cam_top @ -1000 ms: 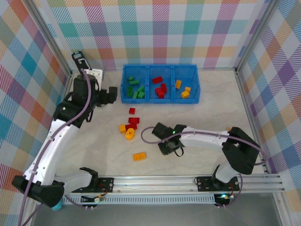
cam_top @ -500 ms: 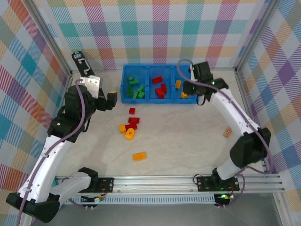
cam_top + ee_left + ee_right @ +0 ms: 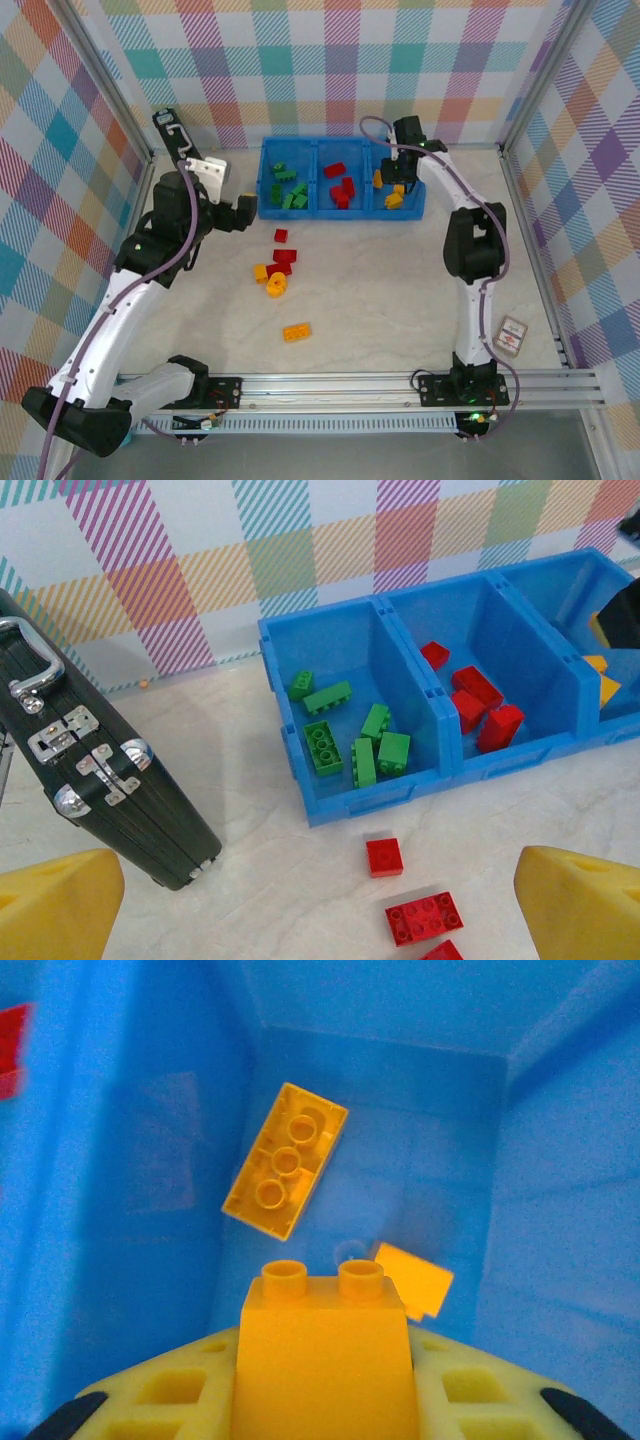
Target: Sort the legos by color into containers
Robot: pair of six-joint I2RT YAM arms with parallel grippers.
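My right gripper (image 3: 398,183) hangs over the right compartment of the blue tray (image 3: 300,213), shut on a yellow-orange brick (image 3: 322,1345). Below it in that compartment lie an upturned yellow brick (image 3: 285,1158) and a smaller yellow piece (image 3: 413,1278). Green bricks (image 3: 350,742) fill the left compartment and red bricks (image 3: 480,705) the middle one. My left gripper (image 3: 245,210) stands open left of the tray, nothing between its yellow fingers (image 3: 580,905). Loose on the table are red bricks (image 3: 283,256), a small red one (image 3: 384,856), yellow ones (image 3: 268,278) and an orange brick (image 3: 296,332).
A black case (image 3: 90,770) leans at the back left beside the tray (image 3: 400,798). A tan card-like tile (image 3: 510,334) lies at the right near the rail. Checked walls close the table on three sides.
My right arm has swung from the middle of the table up to the tray's right compartment with the yellow-orange brick. The left gripper has shifted slightly. The tan tile is now in view near the rail.
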